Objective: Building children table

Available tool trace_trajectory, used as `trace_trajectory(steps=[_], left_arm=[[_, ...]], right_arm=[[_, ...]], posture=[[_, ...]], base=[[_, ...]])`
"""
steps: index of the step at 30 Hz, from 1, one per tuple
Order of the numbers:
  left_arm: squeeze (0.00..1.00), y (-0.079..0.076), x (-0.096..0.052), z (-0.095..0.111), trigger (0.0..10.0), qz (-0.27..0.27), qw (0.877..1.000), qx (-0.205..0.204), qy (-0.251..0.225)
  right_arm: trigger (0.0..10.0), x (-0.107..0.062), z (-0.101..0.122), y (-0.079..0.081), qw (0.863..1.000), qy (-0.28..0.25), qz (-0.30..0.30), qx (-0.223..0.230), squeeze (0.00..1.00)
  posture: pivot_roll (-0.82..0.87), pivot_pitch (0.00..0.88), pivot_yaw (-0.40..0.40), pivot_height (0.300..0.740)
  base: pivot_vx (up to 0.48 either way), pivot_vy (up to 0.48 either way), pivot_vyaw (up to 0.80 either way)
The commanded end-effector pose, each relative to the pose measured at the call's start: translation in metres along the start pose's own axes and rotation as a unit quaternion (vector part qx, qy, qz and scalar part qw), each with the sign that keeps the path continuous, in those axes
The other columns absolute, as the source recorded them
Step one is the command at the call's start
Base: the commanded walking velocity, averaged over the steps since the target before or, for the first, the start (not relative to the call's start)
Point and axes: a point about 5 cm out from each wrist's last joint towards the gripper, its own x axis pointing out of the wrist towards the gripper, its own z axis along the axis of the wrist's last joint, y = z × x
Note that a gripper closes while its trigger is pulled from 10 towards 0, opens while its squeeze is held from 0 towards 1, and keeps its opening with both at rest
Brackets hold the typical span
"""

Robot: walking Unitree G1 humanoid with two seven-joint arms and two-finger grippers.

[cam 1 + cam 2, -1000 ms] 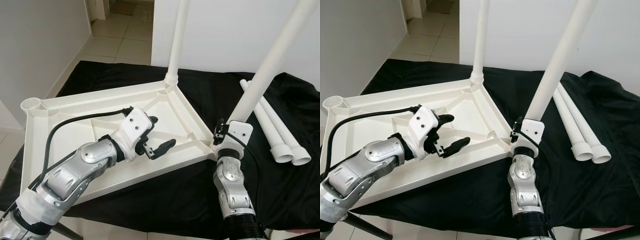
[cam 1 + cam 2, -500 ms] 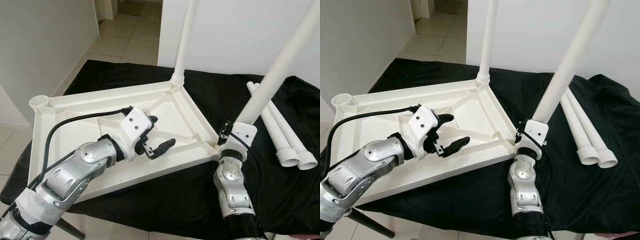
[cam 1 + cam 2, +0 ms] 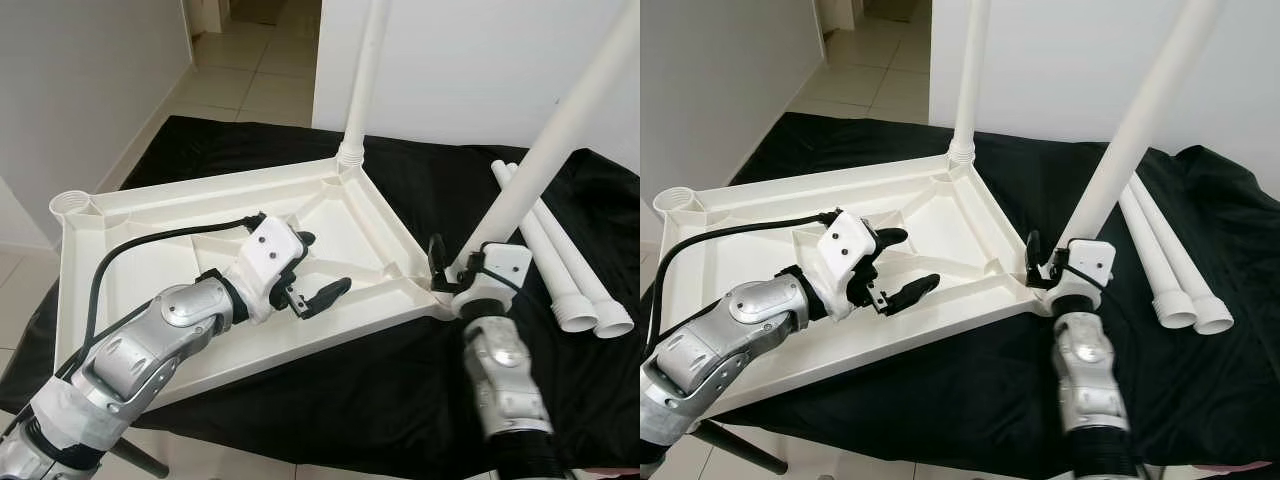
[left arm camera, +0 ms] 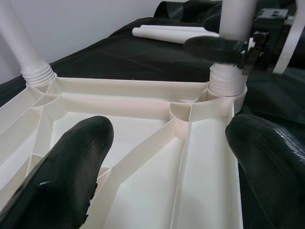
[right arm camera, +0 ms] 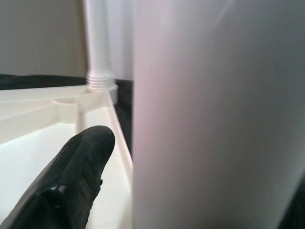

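From the head camera, a black cloth (image 3: 330,400) covers a low surface in a room with white walls and a pale tiled floor (image 3: 250,80) running off through a doorway. An upturned white plastic tabletop (image 3: 180,255) lies on the cloth, ribbed underside up. Two white legs stand in its corner sockets: a far leg (image 3: 362,70) upright and a near leg (image 3: 560,130) leaning. Two spare legs (image 3: 560,260) lie side by side on the cloth to the right, making four legs. The left gripper (image 3: 318,268) hovers over the tabletop's middle with its fingers spread apart, holding nothing. The right gripper (image 3: 455,270) is at the foot of the near leg, one black finger beside it; whether it clamps the leg cannot be told. In the left wrist view, two black fingers (image 4: 71,167) frame the ribs, with both sockets beyond. In the right wrist view, the near leg (image 5: 214,114) looms close beside one black finger (image 5: 71,181).
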Motion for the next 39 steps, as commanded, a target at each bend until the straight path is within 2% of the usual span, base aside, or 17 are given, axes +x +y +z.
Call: trace_trajectory(steps=[1,6,9,17,18,19,20,23,24,25,28,29,38,39], left_arm=[[0.0,-0.008,0.0,0.005,10.0,-0.09,0.996,0.016,-0.005],[0.0,-0.006,0.002,0.007,10.0,-0.096,0.995,0.023,-0.006],[0.0,-0.007,0.004,0.008,10.0,-0.104,0.994,0.026,-0.007],[0.0,-0.023,0.012,0.011,10.0,-0.15,0.988,0.028,-0.016],[0.0,-0.025,0.013,0.011,10.0,-0.156,0.987,0.028,-0.017],[0.0,-0.025,0.013,0.011,10.0,-0.156,0.987,0.028,-0.017],[0.0,-0.027,0.015,0.011,10.0,-0.159,0.987,0.03,-0.016],[0.0,-0.027,0.016,0.011,10.0,-0.161,0.986,0.031,-0.016],[0.0,-0.028,0.017,0.01,10.0,-0.162,0.986,0.031,-0.016],[0.0,-0.03,0.017,0.01,10.0,-0.167,0.985,0.03,-0.017],[0.0,-0.031,0.018,0.01,10.0,-0.17,0.985,0.029,-0.017],[0.0,-0.033,0.019,0.01,10.0,-0.176,0.984,0.029,-0.018],[0.0,-0.028,0.019,0.011,10.0,-0.169,0.985,0.037,-0.016],[0.0,-0.028,0.019,0.011,10.0,-0.168,0.985,0.038,-0.016]], right_arm=[[10.0,0.001,0.003,0.0,1.0,-0.007,0.026,0.008,0.0],[10.0,0.002,0.0,-0.006,0.995,0.009,0.101,0.017,0.0],[10.0,0.002,-0.003,-0.012,0.992,0.022,0.125,0.015,0.0],[10.0,0.009,-0.006,-0.029,0.981,0.055,0.186,-0.002,0.0],[8.7,0.011,-0.007,-0.031,0.98,0.058,0.19,-0.005,0.0],[8.7,0.011,-0.007,-0.031,0.98,0.058,0.19,-0.005,0.0],[8.0,0.012,-0.008,-0.033,0.979,0.062,0.193,-0.011,0.0],[8.0,0.013,-0.009,-0.035,0.978,0.064,0.196,-0.013,0.0],[6.0,0.014,-0.009,-0.035,0.976,0.068,0.206,-0.016,0.0],[4.9,0.015,-0.01,-0.035,0.975,0.07,0.212,-0.015,0.0],[4.9,0.015,-0.011,-0.035,0.973,0.071,0.217,-0.014,0.0],[0.0,0.018,-0.011,-0.037,0.974,0.072,0.216,-0.018,0.0],[0.0,0.017,-0.016,-0.039,0.975,0.077,0.209,0.005,0.0],[9.1,0.016,-0.018,-0.039,0.976,0.079,0.205,0.01,0.0]], posture=[[-0.04,0.0,-0.046,0.74],[-0.05,0.0,-0.044,0.74],[-0.04,0.0,-0.045,0.74],[-0.05,0.0,-0.034,0.74],[-0.05,0.0,-0.03,0.74],[-0.05,0.0,-0.03,0.74],[-0.05,0.0,-0.029,0.74],[-0.05,0.0,-0.029,0.74],[-0.05,0.0,-0.023,0.74],[-0.05,0.0,-0.022,0.74],[-0.05,0.0,-0.022,0.74],[-0.05,0.0,-0.021,0.74],[-0.05,0.0,-0.021,0.74],[-0.05,0.0,-0.021,0.74]], base=[[0.0,0.0,0.0],[0.0,0.0,0.0],[0.0,0.0,0.0],[0.0,0.0,0.0],[0.0,0.0,0.0],[0.0,0.0,0.0],[0.0,0.0,0.0],[0.0,0.0,0.0],[0.0,0.0,0.0],[0.0,0.0,0.0],[0.0,0.0,0.0],[0.0,0.0,0.0],[0.0,0.0,0.0],[0.0,0.0,0.0]])
